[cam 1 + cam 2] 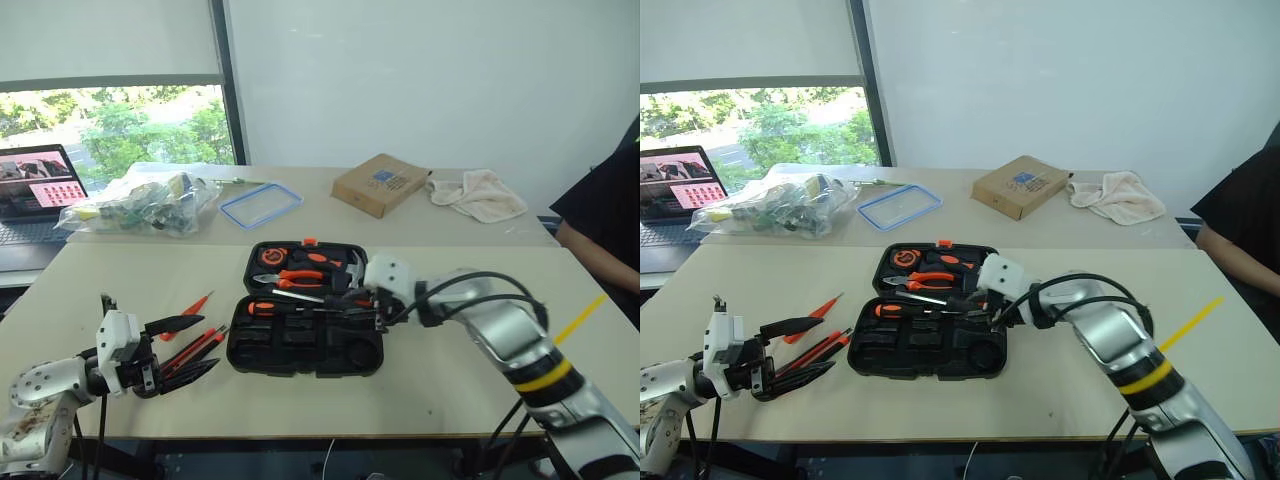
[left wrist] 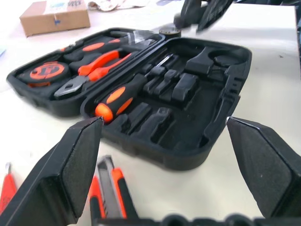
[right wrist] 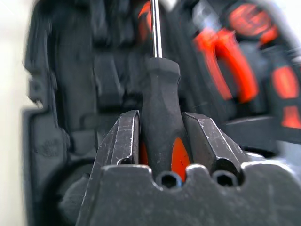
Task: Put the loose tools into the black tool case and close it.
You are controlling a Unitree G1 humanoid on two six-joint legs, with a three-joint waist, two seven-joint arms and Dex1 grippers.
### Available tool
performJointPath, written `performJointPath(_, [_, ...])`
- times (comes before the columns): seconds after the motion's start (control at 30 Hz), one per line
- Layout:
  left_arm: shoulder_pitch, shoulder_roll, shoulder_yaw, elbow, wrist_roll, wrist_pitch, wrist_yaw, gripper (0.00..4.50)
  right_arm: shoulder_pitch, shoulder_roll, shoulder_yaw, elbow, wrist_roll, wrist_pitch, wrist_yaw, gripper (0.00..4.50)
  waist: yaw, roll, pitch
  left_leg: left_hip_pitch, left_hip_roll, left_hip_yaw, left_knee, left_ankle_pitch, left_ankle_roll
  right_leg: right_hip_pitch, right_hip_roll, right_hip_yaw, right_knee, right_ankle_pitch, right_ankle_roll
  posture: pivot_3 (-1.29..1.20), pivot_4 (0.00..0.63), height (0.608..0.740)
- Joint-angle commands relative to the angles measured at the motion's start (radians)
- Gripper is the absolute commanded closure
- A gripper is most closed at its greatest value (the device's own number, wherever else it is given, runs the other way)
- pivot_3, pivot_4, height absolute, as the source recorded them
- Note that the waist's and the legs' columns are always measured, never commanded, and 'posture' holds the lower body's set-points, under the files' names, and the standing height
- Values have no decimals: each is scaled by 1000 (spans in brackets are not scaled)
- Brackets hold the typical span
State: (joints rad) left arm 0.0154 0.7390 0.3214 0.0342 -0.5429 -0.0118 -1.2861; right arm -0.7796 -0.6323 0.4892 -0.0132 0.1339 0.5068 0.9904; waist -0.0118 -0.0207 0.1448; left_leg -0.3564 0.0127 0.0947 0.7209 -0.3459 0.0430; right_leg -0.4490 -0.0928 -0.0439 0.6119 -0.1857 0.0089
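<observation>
Beige table (image 1: 450, 400), open tool case (image 1: 305, 345), right fingers (image 3: 126, 141) around screwdriver (image 3: 160, 117).

The flat black plastic hinged tool case (image 1: 305, 345) lies open on the beige table, both halves flat with moulded slots facing up. An orange-and-black-handled screwdriver (image 1: 275, 307) rests in its near half. Another black-and-orange screwdriver (image 3: 160, 108) is held above the case. Just left of the case lie a slim orange screwdriver (image 1: 186, 312) and a black-and-orange utility knife (image 2: 109, 193).

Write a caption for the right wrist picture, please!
Right tool clamps a black-and-orange screwdriver over the open black plastic tool case.
</observation>
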Motion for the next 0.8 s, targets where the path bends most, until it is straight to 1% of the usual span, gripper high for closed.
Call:
performJointPath(0.03, [14,6,13,-44,-12,2,7,0,-56,10,17,45,-64,-40,45,3374,1,0,0,-1,0,0,0,0,0,-1,0,-1,0,0,0,0,150,740])
performJointPath(0.1, [23,11,19,-50,-13,6,11,0,-74,7,43,75,-102,-59,81,3374,-1,0,0,-7,-1,0,0,0,0,-7,-1,-2,0,0,0,0,150,740])
performJointPath(0.17, [32,14,23,-58,-14,10,14,0,-79,13,61,100,-134,-78,99,3374,-3,0,0,-10,-1,0,1,0,0,-9,-1,-5,0,0,1,0,150,740])
performJointPath(0.3, [37,14,24,-68,-12,16,22,0,-79,46,62,119,-150,-67,117,3374,-6,0,0,-10,0,0,0,0,-1,-9,-1,-10,-1,0,0,0,150,740])
performJointPath(0.63, [44,16,26,-78,-6,21,43,0,-76,116,29,169,-153,-6,133,3374,-12,0,0,-9,1,0,0,3,-6,-8,1,-10,0,1,-2,0,150,740])
performJointPath(0.67, [44,16,26,-78,-6,21,44,0,-80,113,21,171,-151,-5,142,2374,-12,0,0,-8,1,0,0,3,-6,-8,1,-10,1,1,-2,0,150,740])
performJointPath(0.7, [45,17,26,-78,-7,22,45,0,-84,109,12,170,-145,-6,152,2289,-12,0,0,-8,1,0,0,3,-6,-8,1,-10,1,1,-3,0,150,740])
performJointPath(0.73, [45,19,27,-78,-7,22,46,0,-90,104,-5,164,-125,-9,174,1846,-12,0,0,-8,1,0,0,3,-6,-8,1,-10,1,1,-3,0,150,740])
performJointPath(0.77, [46,19,28,-79,-8,23,47,0,-94,99,-24,156,-102,-11,198,1602,-11,0,0,-8,1,0,0,3,-6,-8,0,-10,1,1,-3,0,150,740])
performJointPath(0.8, [47,20,29,-79,-7,24,48,0,-99,93,-46,147,-77,-9,223,1232,-11,0,0,-9,1,0,0,3,-6,-8,0,-10,1,1,-3,0,150,740])
